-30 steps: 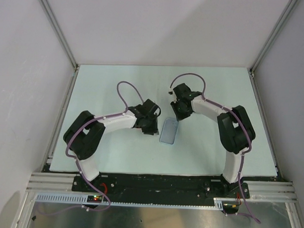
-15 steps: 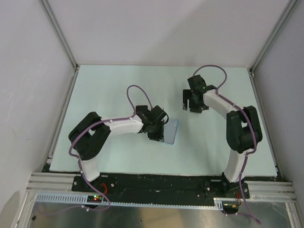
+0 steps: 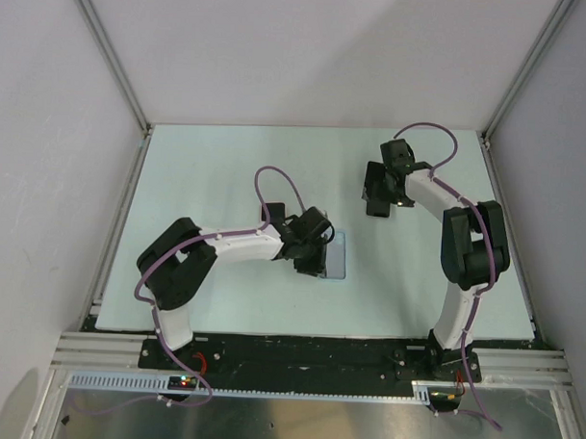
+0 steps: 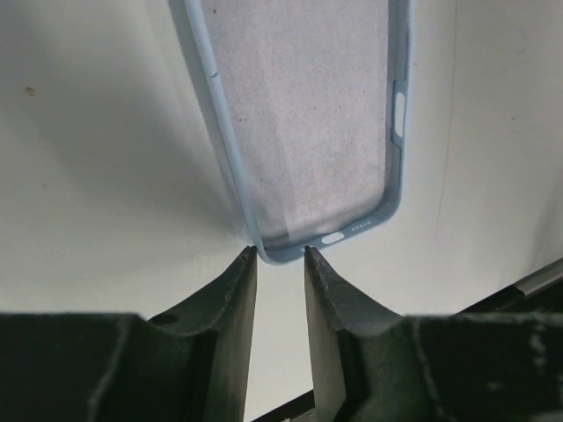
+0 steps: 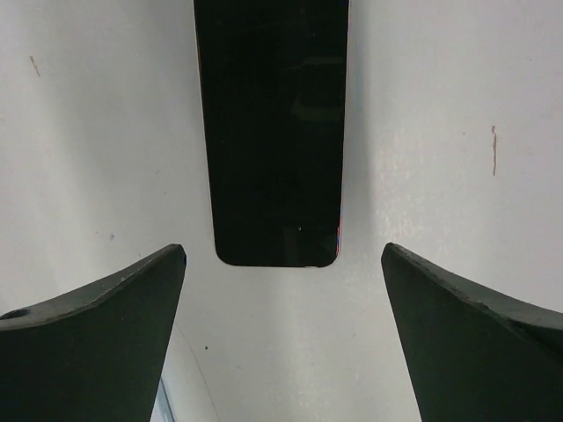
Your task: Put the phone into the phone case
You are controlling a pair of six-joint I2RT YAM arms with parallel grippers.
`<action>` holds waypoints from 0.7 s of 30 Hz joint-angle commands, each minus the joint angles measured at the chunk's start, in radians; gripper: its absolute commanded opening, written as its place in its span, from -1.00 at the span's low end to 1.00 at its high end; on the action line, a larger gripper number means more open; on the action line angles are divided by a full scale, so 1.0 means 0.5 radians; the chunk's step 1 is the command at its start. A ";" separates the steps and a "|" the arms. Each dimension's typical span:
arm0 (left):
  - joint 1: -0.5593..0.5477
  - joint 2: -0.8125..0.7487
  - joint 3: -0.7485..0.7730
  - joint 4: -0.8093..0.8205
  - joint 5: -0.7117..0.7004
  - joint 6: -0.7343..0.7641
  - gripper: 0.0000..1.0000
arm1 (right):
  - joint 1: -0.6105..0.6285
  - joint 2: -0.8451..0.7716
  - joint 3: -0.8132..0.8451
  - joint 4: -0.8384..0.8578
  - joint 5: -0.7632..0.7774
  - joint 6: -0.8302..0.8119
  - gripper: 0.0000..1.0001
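The left gripper had its fingers drawn close, with only a narrow slit of table showing between them. Their tips sat at the near corner of the case, one on either side of its rim. Whether they were pinching that rim or merely touching it could not be told. The case ran straight ahead from the tips and off to their right. It lay flat and open side up, showing its grey lining, with the port cutouts in the short edge nearest the fingers.

The right gripper had its fingers spread wide and closed on nothing. The phone lay flat on the table, stretching away ahead of them. Its near end was level with the fingertips and centred in the gap, with bare table between it and each finger.

In the top view the two grippers were well apart. The phone was beyond the case and off to its right.
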 commanded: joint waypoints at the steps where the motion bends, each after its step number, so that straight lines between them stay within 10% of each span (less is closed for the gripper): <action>1: -0.021 -0.053 0.106 0.046 0.071 -0.015 -0.35 | -0.017 0.088 0.086 0.090 -0.071 0.011 0.99; 21: 0.086 -0.599 -0.037 0.003 0.046 0.065 -0.20 | -0.045 0.261 0.211 -0.025 0.017 0.018 0.99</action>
